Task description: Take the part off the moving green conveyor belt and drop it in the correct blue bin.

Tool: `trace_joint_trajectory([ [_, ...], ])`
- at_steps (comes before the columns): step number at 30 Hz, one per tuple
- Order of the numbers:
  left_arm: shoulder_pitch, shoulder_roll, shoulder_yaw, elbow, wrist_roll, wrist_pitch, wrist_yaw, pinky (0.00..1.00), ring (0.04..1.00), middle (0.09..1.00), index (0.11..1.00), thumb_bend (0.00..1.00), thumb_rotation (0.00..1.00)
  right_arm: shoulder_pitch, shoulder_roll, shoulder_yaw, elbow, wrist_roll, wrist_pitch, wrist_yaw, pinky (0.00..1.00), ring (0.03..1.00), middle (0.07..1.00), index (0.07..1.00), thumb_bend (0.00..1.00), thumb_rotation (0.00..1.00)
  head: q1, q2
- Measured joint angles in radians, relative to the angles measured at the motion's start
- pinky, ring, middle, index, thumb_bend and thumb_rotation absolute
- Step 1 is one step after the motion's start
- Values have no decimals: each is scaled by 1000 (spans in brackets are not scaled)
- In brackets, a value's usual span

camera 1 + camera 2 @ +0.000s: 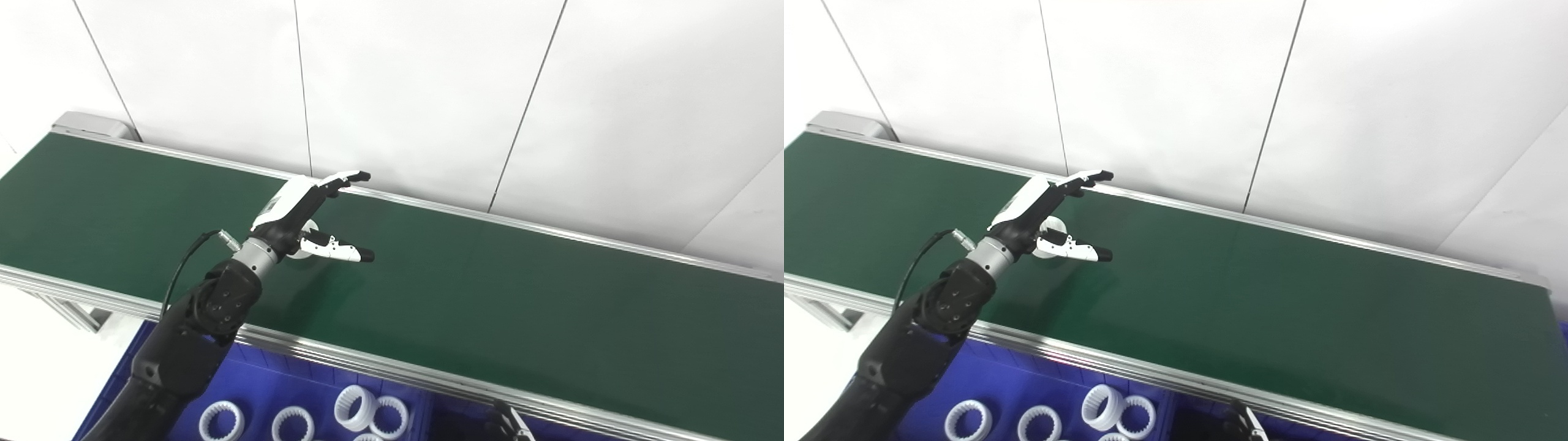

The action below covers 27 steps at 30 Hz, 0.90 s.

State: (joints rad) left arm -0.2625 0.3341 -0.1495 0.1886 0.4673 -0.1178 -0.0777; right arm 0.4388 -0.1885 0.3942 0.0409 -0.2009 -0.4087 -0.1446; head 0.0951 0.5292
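A white panelled wall [429,92] rises right behind the green belt [520,294], which runs bare and wide to the right of my left hand [294,214]. Its silver near rail [392,367] borders the blue bin [257,380] below, holding white toothed rings [355,405]. My fingers [349,177] are spread open over a white part [309,236] lying on the belt beneath my palm. My right hand [511,422] barely shows; I cannot tell its state.
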Motion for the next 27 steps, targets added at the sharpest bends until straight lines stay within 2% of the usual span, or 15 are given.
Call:
trace_joint_trajectory([
  [6, -36, 3, -25, 99, 77, 1, 21, 879, 895, 922, 874, 819, 337, -3, -14, 17, 0, 5, -1, -7, 739, 842, 867, 925, 1000, 323, 0, 0],
  [10, -55, 6, -41, 171, 117, 2, 44, 980, 928, 950, 883, 837, 313, -4, -16, 25, 0, 25, -1, -15, 736, 842, 868, 926, 1000, 328, 0, 2],
  [16, -83, 14, -73, 261, 162, 3, 62, 1000, 953, 970, 891, 848, 315, -5, -22, 37, 0, 21, -1, -37, 735, 841, 866, 929, 1000, 338, -2, 3],
  [19, -95, 24, -105, 304, 201, 11, 80, 1000, 964, 965, 878, 817, 198, -5, -24, 41, -1, 22, -1, -41, 740, 842, 868, 928, 1000, 340, -3, 6],
  [22, -103, 16, -132, 303, 215, 14, 108, 990, 948, 947, 858, 785, 121, -5, -26, 42, -2, 23, -1, -41, 737, 840, 863, 927, 1000, 338, -3, 8],
  [25, -114, 5, -154, 282, 238, 17, 120, 913, 895, 907, 827, 746, 22, -7, -25, 43, -6, 23, -1, -42, 737, 839, 860, 926, 1000, 338, -2, 9],
  [26, -115, 0, -152, 282, 235, 20, 122, 645, 716, 780, 763, 654, 7, -6, -25, 43, -6, 23, -1, -43, 732, 836, 857, 926, 1000, 353, 0, 11],
  [27, -114, -3, -148, 283, 225, 23, 121, 531, 613, 651, 672, 591, 2, -5, -25, 43, -6, 23, -1, -44, 733, 836, 856, 926, 1000, 352, 0, 11],
])
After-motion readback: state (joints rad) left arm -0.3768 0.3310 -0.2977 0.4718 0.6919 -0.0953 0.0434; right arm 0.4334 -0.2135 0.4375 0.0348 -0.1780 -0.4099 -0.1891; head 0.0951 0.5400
